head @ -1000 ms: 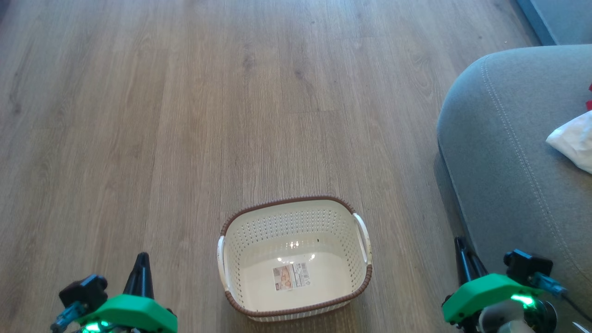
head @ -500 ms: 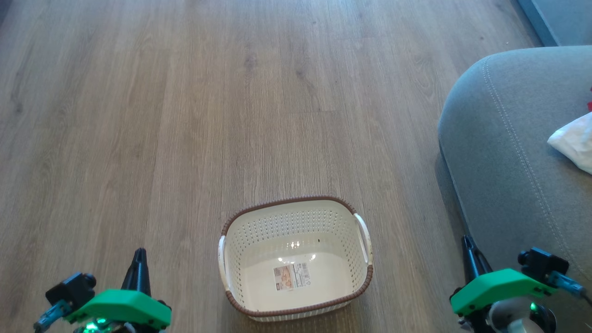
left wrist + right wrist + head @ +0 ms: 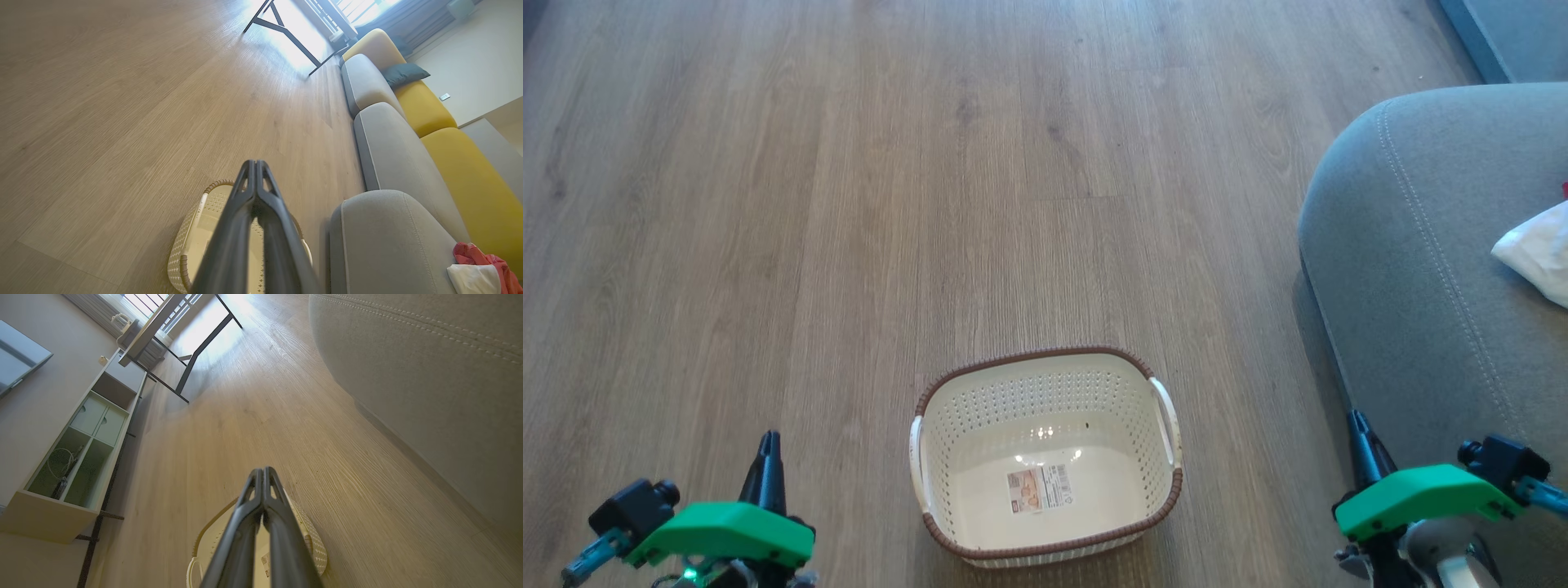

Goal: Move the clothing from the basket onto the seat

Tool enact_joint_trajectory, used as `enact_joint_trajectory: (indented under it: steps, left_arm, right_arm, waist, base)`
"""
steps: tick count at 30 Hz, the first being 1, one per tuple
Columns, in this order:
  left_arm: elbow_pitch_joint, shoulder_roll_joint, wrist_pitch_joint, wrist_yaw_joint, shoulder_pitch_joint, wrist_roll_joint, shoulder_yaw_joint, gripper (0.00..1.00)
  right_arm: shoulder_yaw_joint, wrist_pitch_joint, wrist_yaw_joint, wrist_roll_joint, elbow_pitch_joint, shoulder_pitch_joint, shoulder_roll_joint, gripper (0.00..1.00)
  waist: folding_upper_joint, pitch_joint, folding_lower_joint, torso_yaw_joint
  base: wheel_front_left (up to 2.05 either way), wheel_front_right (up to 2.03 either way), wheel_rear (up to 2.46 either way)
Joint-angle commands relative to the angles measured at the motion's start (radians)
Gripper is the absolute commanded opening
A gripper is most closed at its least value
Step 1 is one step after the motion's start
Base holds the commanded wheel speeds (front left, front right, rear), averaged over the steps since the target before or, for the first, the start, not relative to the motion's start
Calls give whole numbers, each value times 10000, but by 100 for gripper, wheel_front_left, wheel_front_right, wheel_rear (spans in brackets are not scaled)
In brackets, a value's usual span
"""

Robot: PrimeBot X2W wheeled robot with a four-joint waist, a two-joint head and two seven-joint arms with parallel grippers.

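Nearest to the robot, the left gripper (image 3: 766,445) sits low at the near left and the right gripper (image 3: 1359,429) at the near right, each with its two dark fingers pressed flat together and nothing between them. They flank the laundry basket (image 3: 1045,353) without touching it. This looks like a parked pose with nothing left to lift.

Between them the basket stands upright on the wood-plank floor (image 3: 931,204), mouth up. It is bare inside apart from the label sticker (image 3: 1039,488) on its bottom. Its right handle faces the grey seat cushion (image 3: 1413,286), near it but apart, which would keep each carry short.

Farther right, the clothing (image 3: 470,253) lies on the seat as a crumpled red heap with a white panel nearest the cushion's front. It is clear of the edge, so it is unlikely to slide off. By these views the transfer is finished.

Beyond that, more grey cushions with yellow backrests (image 3: 425,106) run along the sofa, and a dark pillow (image 3: 404,73) lies on one. At the far end a black-legged table (image 3: 286,28) stands in bright window light, and an open shelf unit (image 3: 77,449) lines the far left wall.
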Motion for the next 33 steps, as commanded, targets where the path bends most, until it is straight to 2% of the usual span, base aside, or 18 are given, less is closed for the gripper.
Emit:
enact_joint_trajectory:
  steps: [1,33]
  left_arm:
    - [-382,28,80,-59,-589,-287,267,0]
    - [-551,36,1022,-313,-995,-3950,604,0]
  right_arm:
    - [-13,42,10,304,-384,-515,-88,0]
    - [-618,972,15,3939,-570,-720,-50,0]
  waist:
    - [0,0,0,4]
    - [0,-17,0,88]
  base:
    - [0,0,0]
    - [0,0,0]
